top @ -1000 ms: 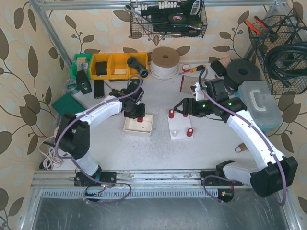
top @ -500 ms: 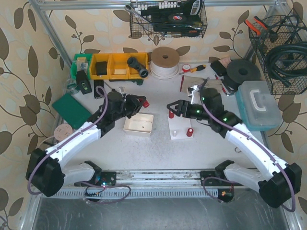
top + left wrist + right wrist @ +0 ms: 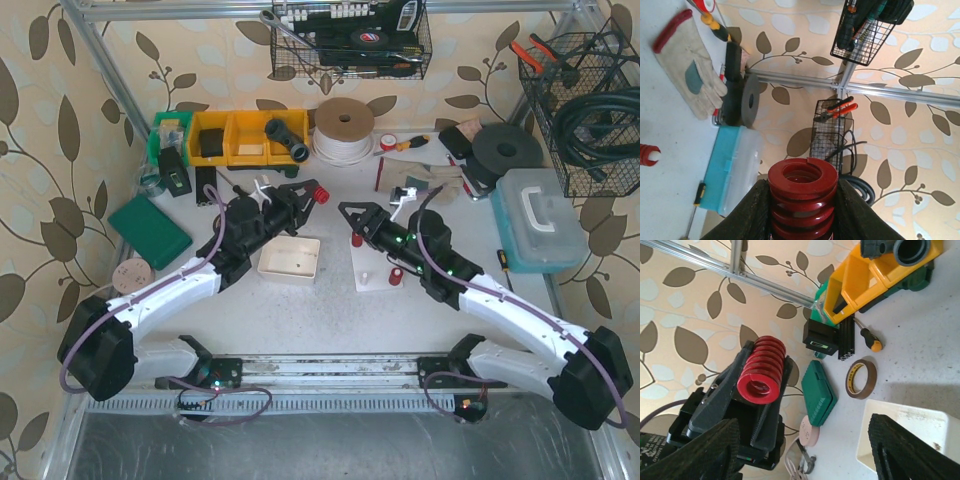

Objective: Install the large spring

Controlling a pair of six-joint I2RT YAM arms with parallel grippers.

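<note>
My speckled white bench [image 3: 300, 315] carries a shallow white square tray [image 3: 288, 277] and, just to its right, a flat white peg plate [image 3: 372, 275]. My right end effector [image 3: 352, 215] gapes wide with nothing in it. My left end effector [image 3: 312, 192] is clamped on the large red coil spring [image 3: 320, 194] between its 2 black fingers. It holds the spring off the bench, beyond the tray's far corner, its end facing the right end effector.

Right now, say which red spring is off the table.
The big spring clamped in the left gripper; the small spring sits on a peg.
</note>
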